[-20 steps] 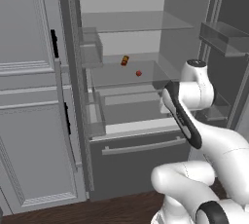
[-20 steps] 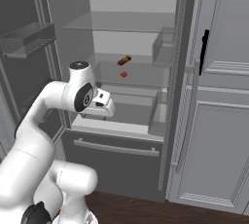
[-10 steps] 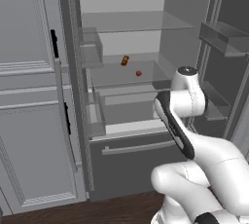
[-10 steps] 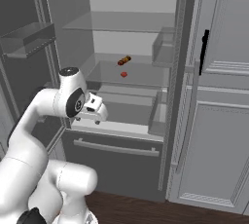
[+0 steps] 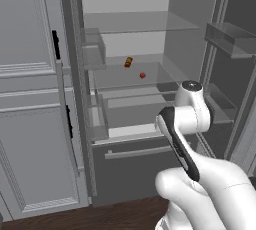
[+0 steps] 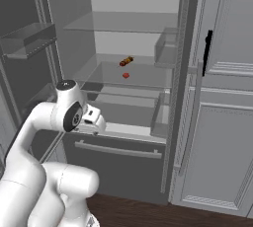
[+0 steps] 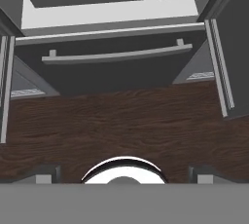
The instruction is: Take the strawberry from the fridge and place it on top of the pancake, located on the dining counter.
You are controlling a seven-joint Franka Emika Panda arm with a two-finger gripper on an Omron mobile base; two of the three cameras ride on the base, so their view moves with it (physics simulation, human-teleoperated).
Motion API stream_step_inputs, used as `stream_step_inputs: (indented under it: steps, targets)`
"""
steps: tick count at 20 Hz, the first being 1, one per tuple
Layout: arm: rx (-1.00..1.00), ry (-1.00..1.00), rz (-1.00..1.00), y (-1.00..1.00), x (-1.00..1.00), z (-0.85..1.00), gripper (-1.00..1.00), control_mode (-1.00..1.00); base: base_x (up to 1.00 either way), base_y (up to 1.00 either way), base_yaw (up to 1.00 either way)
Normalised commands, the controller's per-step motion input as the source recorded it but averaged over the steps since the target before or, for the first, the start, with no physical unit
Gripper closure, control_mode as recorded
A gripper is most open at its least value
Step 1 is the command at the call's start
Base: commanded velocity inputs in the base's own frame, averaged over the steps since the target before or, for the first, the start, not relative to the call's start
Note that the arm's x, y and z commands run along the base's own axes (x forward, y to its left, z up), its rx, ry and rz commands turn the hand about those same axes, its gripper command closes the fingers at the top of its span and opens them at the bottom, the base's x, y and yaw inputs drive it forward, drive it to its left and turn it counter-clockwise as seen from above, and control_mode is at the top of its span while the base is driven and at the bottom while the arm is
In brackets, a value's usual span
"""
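Arm dropped; strawberry (image 5: 142,75) unmoved.

Dark wood floor (image 7: 121,121) runs along the bottom, grain clear from above. Light grey panelled cabinets (image 5: 30,124) flank the scene, tall doors with raised frames and short black handles (image 6: 208,52). Flat, even light everywhere, soft shadows only.

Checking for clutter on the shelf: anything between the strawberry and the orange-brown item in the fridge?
No. In the left base view, only bare glass shelf separates the strawberry from the orange-brown item; the right base view agrees.
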Motion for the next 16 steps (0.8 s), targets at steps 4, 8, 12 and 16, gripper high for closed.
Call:
stream_step_inputs:
  steps: [4,8,12,16]
  targets:
    - [0.0,-0.04,0.0,0.0,-0.15,-0.23,-1.0,-1.0,0.0,0.0,0.0]
    - [0.0,0.0,0.0,0.0,0.0,0.0,-1.0,-1.0,0.0,0.0,0.0]
    - [0.0,0.0,0.0,0.0,0.0,0.0,-1.0,-1.0,0.0,0.0,0.0]
    - [0.0,0.0,0.0,0.0,0.01,0.0,-1.0,-1.0,0.0,0.0,0.0]
